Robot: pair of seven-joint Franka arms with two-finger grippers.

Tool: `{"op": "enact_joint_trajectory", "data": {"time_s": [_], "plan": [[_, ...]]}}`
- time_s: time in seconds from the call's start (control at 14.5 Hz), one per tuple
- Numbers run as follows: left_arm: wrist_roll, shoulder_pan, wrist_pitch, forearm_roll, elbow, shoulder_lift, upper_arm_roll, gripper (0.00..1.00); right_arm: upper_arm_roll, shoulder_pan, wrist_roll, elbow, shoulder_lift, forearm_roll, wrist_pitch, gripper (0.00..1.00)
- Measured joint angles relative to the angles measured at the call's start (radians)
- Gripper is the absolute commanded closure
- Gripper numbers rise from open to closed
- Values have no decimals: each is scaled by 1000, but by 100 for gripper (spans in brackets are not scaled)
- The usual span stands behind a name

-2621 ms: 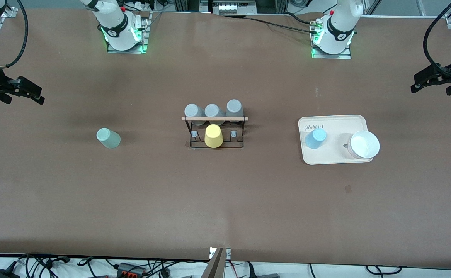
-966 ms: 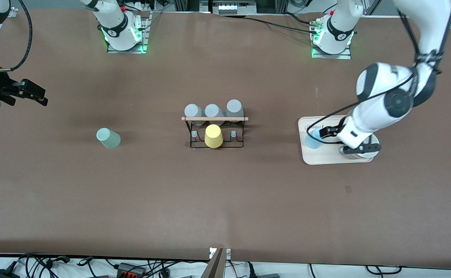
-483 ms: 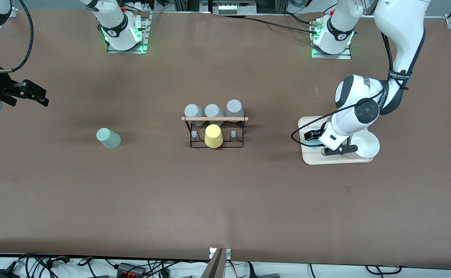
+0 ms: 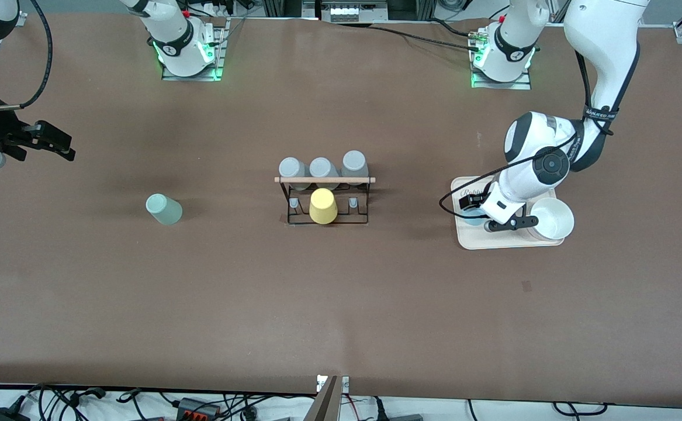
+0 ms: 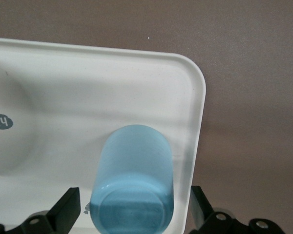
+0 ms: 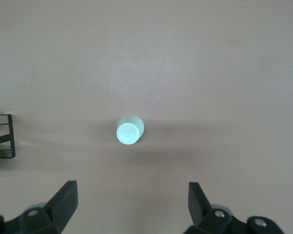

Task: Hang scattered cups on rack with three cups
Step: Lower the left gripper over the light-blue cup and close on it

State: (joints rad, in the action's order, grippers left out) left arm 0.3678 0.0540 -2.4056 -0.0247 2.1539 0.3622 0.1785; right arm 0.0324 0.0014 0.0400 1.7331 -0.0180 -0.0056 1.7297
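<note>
The light blue cup (image 5: 132, 175) stands upside down on the beige tray (image 5: 198, 97), near its corner. My left gripper (image 5: 133, 212) is open and low over the tray, with a finger (image 5: 66, 209) on each side of the cup and a gap on both sides. In the front view my left gripper (image 4: 474, 213) covers most of that cup (image 4: 471, 220). The mint green cup (image 4: 163, 209) stands upside down on the table toward the right arm's end; it also shows in the right wrist view (image 6: 129, 130). My right gripper (image 4: 59, 146) is open and empty, high over the table's right arm's end. The black wire rack (image 4: 324, 199) stands mid-table.
The rack holds a yellow cup (image 4: 322, 206) on its nearer row and three grey cups (image 4: 321, 168) on the farther row. A white bowl (image 4: 552, 218) sits on the tray (image 4: 492, 240) beside my left gripper. A rack corner (image 6: 2, 136) shows in the right wrist view.
My left arm swung in from the table's end and lowered its open gripper around the blue cup on the tray. My right gripper shifted only slightly.
</note>
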Motion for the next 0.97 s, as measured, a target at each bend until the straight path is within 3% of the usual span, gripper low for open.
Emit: {"op": "enact_joint_trajectory", "data": {"time_s": [0.62, 0.83, 0.97], "plan": [[1, -1, 20, 0, 1, -26, -2, 61, -1, 1, 0, 0, 0, 0, 1, 0], [1, -2, 24, 0, -5, -28, -2, 67, -3, 2, 0, 0, 0, 0, 1, 0], [5, -2, 96, 0, -62, -34, -3, 67, -3, 2, 0, 0, 0, 0, 1, 0]]}}
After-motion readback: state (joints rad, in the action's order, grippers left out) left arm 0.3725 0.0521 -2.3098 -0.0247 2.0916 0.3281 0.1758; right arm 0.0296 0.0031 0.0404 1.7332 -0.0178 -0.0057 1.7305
